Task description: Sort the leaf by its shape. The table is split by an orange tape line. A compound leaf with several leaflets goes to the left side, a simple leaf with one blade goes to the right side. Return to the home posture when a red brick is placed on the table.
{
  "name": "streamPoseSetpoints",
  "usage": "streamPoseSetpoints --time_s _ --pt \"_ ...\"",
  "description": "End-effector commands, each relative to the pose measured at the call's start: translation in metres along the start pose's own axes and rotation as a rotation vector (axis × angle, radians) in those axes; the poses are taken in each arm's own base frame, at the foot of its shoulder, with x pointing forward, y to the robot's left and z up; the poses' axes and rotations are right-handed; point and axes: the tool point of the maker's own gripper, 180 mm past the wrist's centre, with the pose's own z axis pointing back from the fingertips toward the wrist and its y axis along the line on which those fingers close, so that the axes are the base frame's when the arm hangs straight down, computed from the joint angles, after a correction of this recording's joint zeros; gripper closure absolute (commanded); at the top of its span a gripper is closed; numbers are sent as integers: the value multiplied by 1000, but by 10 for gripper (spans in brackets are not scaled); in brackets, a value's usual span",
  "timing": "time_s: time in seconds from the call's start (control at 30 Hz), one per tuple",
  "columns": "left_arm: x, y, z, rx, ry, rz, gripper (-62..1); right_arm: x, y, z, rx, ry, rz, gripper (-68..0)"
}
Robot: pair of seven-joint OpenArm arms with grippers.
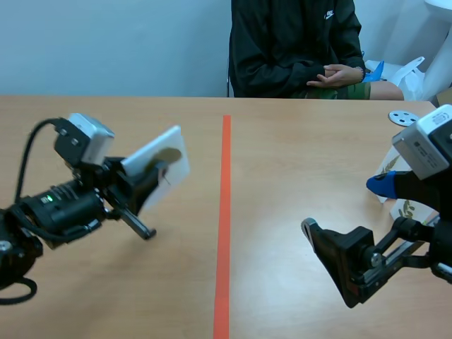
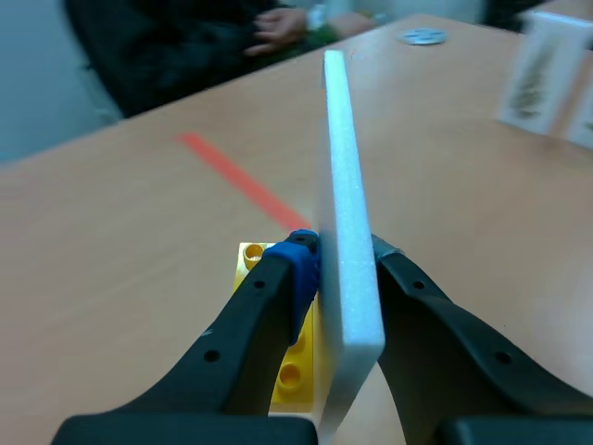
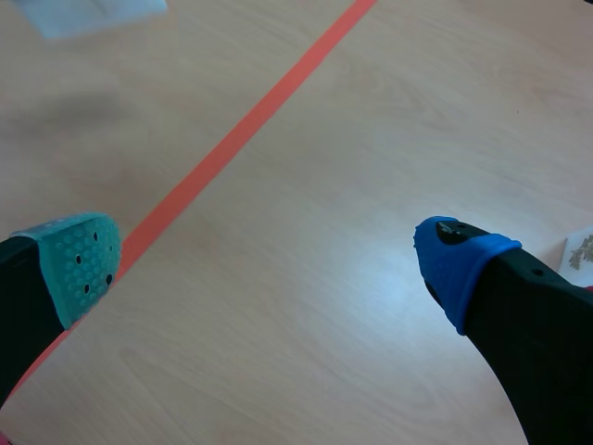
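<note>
A white foam card point(image 1: 161, 157) is tilted above the table, left of the orange tape line point(image 1: 224, 212). My left gripper point(image 1: 146, 178) is shut on it. A dark leaf mark shows on its face, but the shape is too small to tell. In the left wrist view the card point(image 2: 347, 222) stands edge-on between the fingers of that gripper point(image 2: 343, 252), with a yellow brick point(image 2: 289, 366) at its lower end. My right gripper point(image 1: 346, 208) hangs open and holds nothing, low over the right side. In the right wrist view the right gripper point(image 3: 269, 260) is over bare table beside the tape point(image 3: 232, 144).
More leaf cards point(image 1: 399, 206) lie behind the right arm; they also show ahead of the left gripper point(image 2: 542, 79). A grey disc point(image 1: 403, 117) lies at the far right. A person point(image 1: 296, 42) sits across the table with hands folded.
</note>
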Motion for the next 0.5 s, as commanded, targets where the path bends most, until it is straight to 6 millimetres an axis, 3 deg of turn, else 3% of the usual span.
streamPoseSetpoints --time_s 0.0,0.2,0.47 --pt "10 21 -2 59 -17 -13 -36 10 -4 1 -8 -32 11 -679" --pt "9 104 18 336 -1 29 -37 10 -4 1 -8 -32 11 -679" --pt "-23 170 43 558 29 178 -38 10 -4 1 -8 -32 11 -679"
